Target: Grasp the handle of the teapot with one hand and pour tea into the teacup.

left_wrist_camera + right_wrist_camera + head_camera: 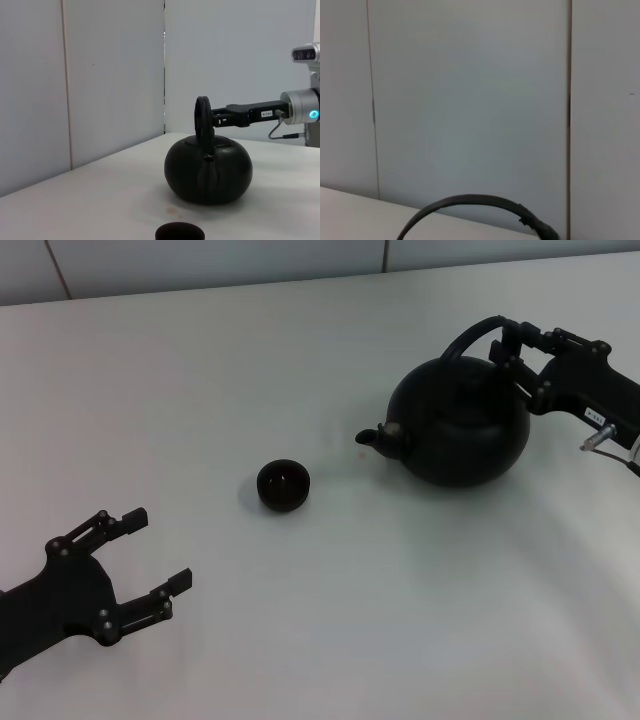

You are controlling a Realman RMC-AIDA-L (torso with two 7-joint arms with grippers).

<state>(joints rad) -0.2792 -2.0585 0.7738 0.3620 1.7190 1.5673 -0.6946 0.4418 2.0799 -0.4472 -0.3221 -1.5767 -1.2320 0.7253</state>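
The teapot [462, 423] sits on the counter [330, 620] right of the teacup [283, 485], my right jaws are letting go of its handle [478, 335], so next I pull them away; my left jaws wait wide.

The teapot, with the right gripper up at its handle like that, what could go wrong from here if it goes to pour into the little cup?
1. The right gripper meets the handle near one end, so the heavy teapot might swing or slip when lifted.
2. The teacup is tiny and stands apart from the spout, so tea could miss onto the table.
3. The left gripper rests open, near the cup; a spill might reach it.
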